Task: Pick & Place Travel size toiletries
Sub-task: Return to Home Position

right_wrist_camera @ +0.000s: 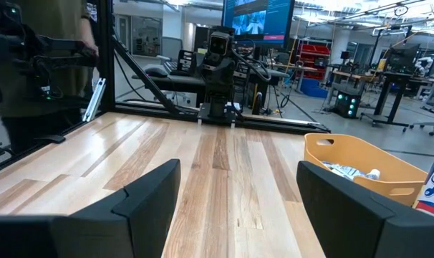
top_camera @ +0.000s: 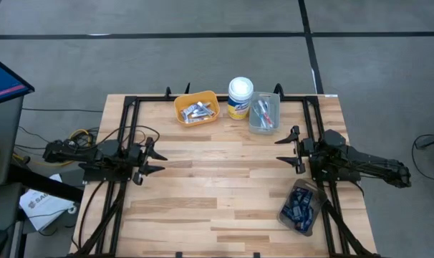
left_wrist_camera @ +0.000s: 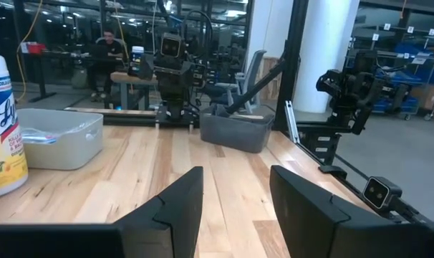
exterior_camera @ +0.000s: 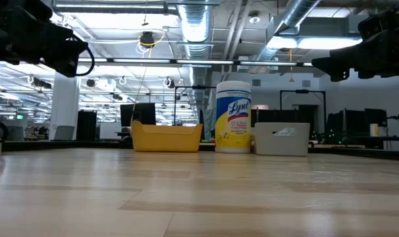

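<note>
Left gripper (top_camera: 158, 159) and right gripper (top_camera: 280, 150) both hung partly open and empty, toothpaste tubes (top_camera: 196, 111) sat in the yellow bin (top_camera: 178, 108), but the right arm (top_camera: 367, 163) could've easily clipped the tray (top_camera: 281, 213) of navy packets (top_camera: 300, 204) beside it.

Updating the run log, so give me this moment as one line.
left gripper: open, empty, table's left | right gripper: open, empty, table's right | small white-and-blue tubes: inside yellow plastic bin

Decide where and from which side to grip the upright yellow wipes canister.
Probably the upper body under the white lid, coming level from the near side: the canister stands upright, taller than the yellow bin and grey bin flanking it, so only that part is clear.
</note>
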